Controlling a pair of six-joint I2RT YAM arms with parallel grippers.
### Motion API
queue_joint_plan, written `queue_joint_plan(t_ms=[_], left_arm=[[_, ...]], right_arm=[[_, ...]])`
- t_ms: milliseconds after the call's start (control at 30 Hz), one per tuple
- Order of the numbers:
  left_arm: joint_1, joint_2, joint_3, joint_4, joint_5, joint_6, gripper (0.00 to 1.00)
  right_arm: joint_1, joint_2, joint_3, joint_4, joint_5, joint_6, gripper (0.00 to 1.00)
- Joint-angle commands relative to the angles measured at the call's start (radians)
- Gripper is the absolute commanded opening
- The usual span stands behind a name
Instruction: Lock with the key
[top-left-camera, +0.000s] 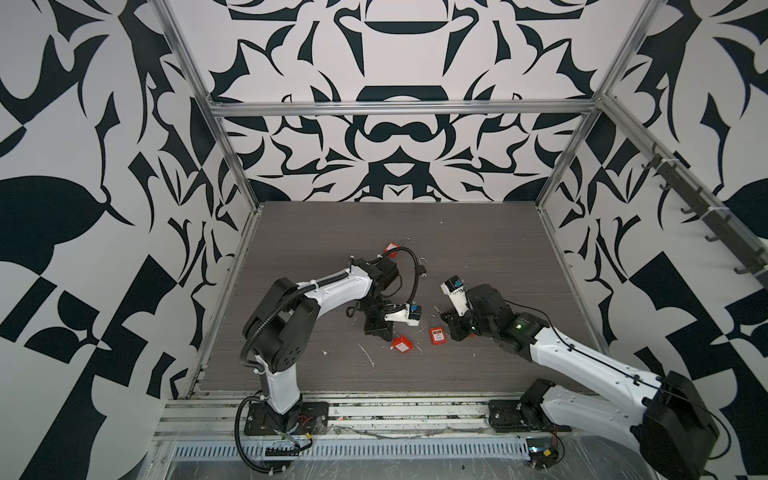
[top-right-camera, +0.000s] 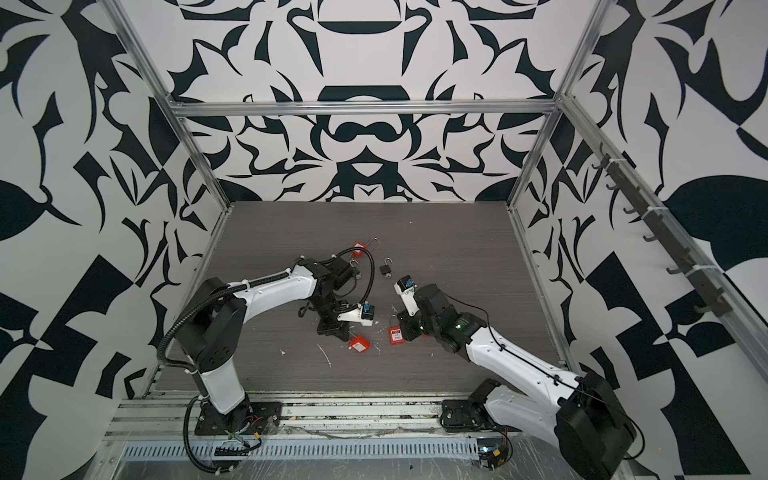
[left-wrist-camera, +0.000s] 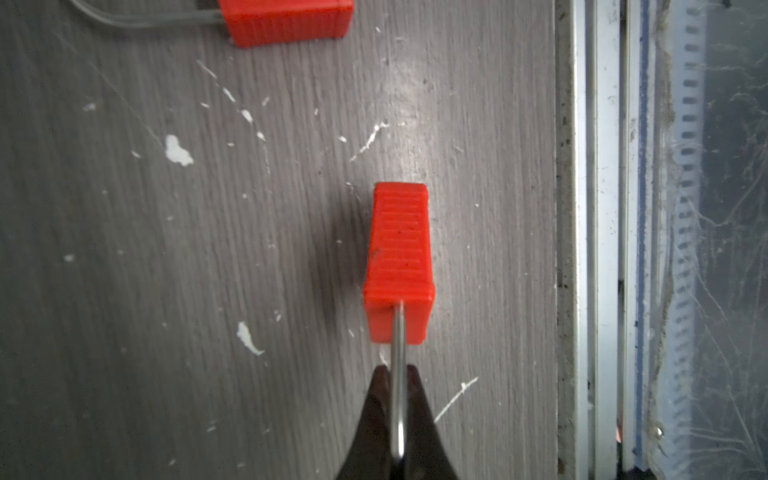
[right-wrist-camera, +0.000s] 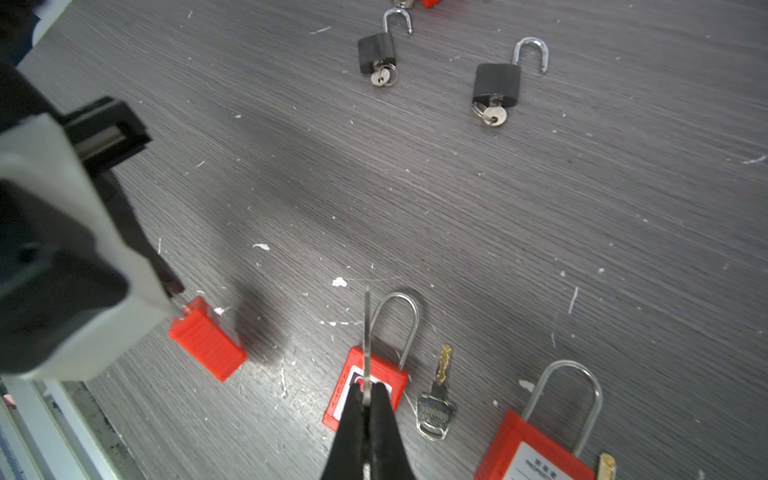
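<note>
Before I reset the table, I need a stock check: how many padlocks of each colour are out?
Red padlocks: 4
Black padlocks: 2
Total: 6

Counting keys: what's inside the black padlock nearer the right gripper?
A key on a ring sticks from the keyhole of the black padlock; its blade is hidden inside.

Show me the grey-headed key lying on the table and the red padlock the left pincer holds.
Grey-headed key (right-wrist-camera: 436, 409): right wrist view, on its grey head.
Red padlock (left-wrist-camera: 398, 249): left wrist view, on its ribbed body.
</note>
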Motion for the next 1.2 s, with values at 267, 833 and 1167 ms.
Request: queue_joint_plan(t_ms=[267, 833, 1167], left_arm=[[-0.017, 0.095, 0.046, 0.055, -0.066, 0.038, 0.2], [0.055, -0.103, -0.153, 0.394, 0.009, -0.152, 0.4], [-0.048, -0.208, -0.293, 0.451, -0.076, -0.314, 0.4]], right_arm=[[0.041, 0.065, 0.003, 0.057, 0.004, 0.079, 0.0], [0.157, 0.011, -0.007, 0.039, 0.177, 0.137, 0.0], [0.209, 0.083, 0.03, 0.031, 0.264, 0.144, 0.0]])
